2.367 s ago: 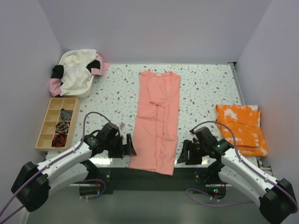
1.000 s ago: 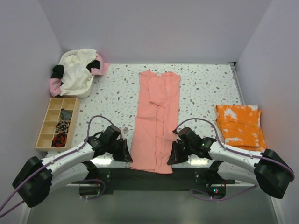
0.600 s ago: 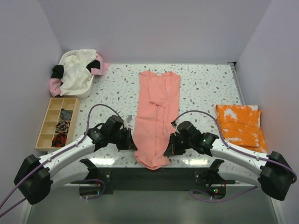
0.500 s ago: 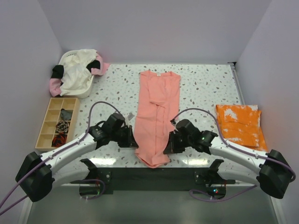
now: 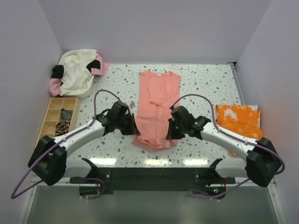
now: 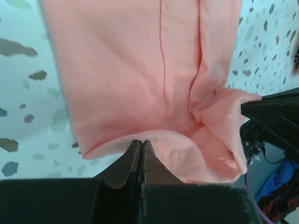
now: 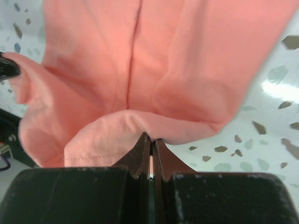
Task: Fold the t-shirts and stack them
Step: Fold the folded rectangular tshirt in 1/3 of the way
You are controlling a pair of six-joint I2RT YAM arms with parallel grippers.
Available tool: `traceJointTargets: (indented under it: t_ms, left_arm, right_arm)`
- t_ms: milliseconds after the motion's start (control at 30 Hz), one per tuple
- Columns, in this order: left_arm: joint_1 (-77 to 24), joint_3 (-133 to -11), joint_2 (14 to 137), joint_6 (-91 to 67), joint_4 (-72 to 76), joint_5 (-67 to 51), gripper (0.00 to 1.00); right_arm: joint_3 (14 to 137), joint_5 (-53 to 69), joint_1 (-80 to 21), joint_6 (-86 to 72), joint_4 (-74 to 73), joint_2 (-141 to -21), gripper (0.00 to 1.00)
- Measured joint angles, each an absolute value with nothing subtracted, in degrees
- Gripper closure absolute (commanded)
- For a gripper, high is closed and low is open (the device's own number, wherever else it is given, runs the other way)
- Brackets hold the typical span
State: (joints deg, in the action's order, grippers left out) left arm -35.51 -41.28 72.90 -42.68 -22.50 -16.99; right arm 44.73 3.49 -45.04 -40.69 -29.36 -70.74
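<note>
Top external view: a salmon-pink t-shirt (image 5: 158,100) lies lengthwise down the middle of the speckled bench (image 5: 205,88), its collar with a small white label at the far end. The near end is doubled over onto the body, so a soft fold forms the edge closest to the arm bases. The left claw (image 5: 133,127) sits at the shirt's left edge and the right claw (image 5: 169,132) at its right edge, both about level with each other and both over the doubled part.

In the left wrist view the fingers are pressed together with the stitched hem nipped between their tips – the cloth bunches and curls just to the right of the grip. In the right wrist view the fingers are likewise drawn in to a thin slit on the hem, which arches up over them (the stitching line shows on the underside). So each claw is clamped on a corner of the hem.

An orange t-shirt (image 5: 240,117) with white splotches lies folded near the bench's right edge, well apart from the pink one and partly hidden by the right arm. At the far left corner a white basket (image 5: 80,93) holds a heap of cream and pink shirts (image 5: 77,70) – some dark cloth shows among them. Just nearer, a wooden compartment tray (image 5: 43,126) holds small dark items.
</note>
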Motion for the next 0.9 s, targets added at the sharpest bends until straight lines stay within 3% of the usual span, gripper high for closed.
traceJointTargets:
  t_ms: [267, 733, 800, 867, 900]
  left_arm:
    - [-29.1, -47.29, 80.66, -39.7, -19.55, -17.37, 1.0]
    - [-25.63, -55.44, 94.85, -36.53, -16.75, -19.57, 1.0]
    - [-24.88, -56.21, 96.01, -36.25, -16.69, -19.77, 1.0]
    - [-24.32, -56.77, 96.79, -36.07, -16.34, -20.03, 1.0]
    - [-24.03, -57.12, 97.19, -35.83, -16.29, -20.32, 0.91]
  right_arm:
    - [49.67, 4.01, -36.05, -34.89, -29.98, -79.66, 1.0]
    - [59.72, 5.28, -30.17, -28.34, -30.83, -92.27, 1.0]
    - [60.6, 4.69, -29.61, -27.9, -31.11, -93.47, 0.87]
    - [61.36, 4.05, -29.15, -27.38, -31.48, -94.7, 0.82]
    - [61.69, 3.95, -29.1, -27.16, -31.73, -95.2, 0.78]
